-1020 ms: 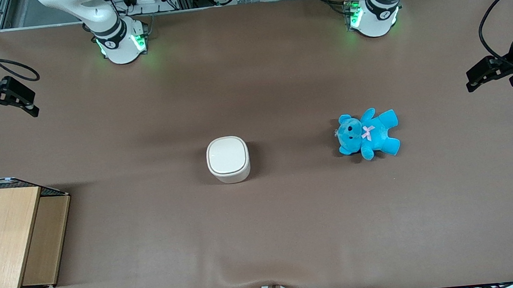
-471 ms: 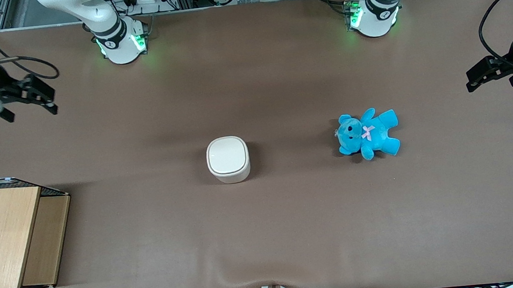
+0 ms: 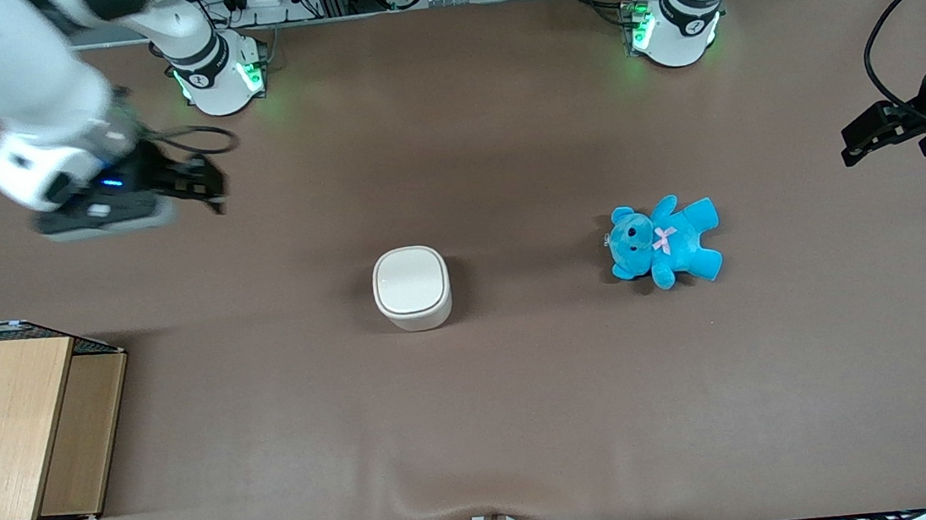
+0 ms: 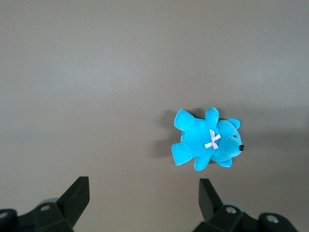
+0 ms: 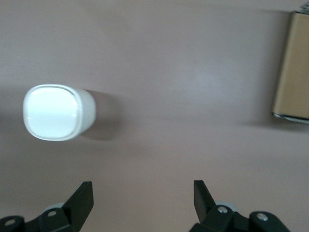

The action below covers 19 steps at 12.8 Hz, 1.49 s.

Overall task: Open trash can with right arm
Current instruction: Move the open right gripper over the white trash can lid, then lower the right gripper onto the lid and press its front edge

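The cream-white trash can [image 3: 412, 288] stands mid-table with its flip lid shut; it also shows in the right wrist view [image 5: 55, 112]. The right arm [image 3: 29, 72] reaches in over the table from the working arm's end. Its black gripper [image 3: 205, 187] hangs above the bare mat, well apart from the can, farther from the front camera than it and toward the working arm's end. In the right wrist view the gripper [image 5: 143, 193] is open and empty, with both fingertips [image 5: 203, 193] wide apart over bare mat.
A blue teddy [image 3: 663, 242] lies on the mat toward the parked arm's end, seen also in the left wrist view [image 4: 207, 141]. A wooden box with wire mesh [image 3: 16, 426] stands at the working arm's end, its edge in the right wrist view [image 5: 292, 67].
The right arm has swung inward from the table's edge toward the trash can, with its gripper still open. The can and the teddy have not moved.
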Tool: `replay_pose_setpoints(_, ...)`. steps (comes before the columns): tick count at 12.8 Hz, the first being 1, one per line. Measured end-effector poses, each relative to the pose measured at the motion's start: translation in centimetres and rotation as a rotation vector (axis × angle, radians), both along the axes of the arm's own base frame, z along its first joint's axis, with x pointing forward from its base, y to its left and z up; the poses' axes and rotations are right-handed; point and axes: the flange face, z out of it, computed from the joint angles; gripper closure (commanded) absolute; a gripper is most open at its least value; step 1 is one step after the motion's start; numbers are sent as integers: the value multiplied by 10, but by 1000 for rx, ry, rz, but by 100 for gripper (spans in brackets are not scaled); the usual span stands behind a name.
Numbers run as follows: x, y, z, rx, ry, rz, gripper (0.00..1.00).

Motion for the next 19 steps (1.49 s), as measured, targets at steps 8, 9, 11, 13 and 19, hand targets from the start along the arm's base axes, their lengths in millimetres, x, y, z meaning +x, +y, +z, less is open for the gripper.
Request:
replay_pose_setpoints(8,23,124,-76,-28,9,-9,82)
replay_pose_setpoints(9,24,139,-85,-32,10,-12,88)
replay_pose_setpoints(11,24,167,-102,-40,13,-31,91)
replay_pose_setpoints(13,26,187,-116,-45,11,-47,91)
replay_pose_setpoints(19,29,212,-144,-45,1,-40,91)
